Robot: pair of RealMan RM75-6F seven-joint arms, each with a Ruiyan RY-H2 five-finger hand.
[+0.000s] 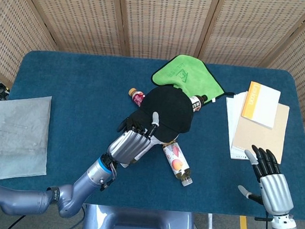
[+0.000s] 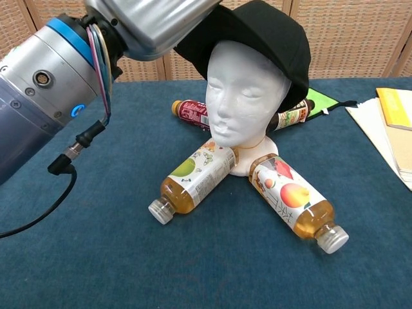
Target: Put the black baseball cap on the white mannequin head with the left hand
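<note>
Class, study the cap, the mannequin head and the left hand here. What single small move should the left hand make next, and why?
Probably let go of the brim and draw back. The black baseball cap already sits on the white mannequin head, covering its crown, while the left hand is at the brim. The right hand rests open, far off.

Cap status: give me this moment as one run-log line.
cap: on mannequin head, tilted | left hand: at brim, grip unclear | right hand: open, idle

Blue table (image 1: 71, 82) bearing bottles (image 2: 193, 177), green cloth (image 1: 184, 75), notebooks (image 1: 259, 119)
</note>
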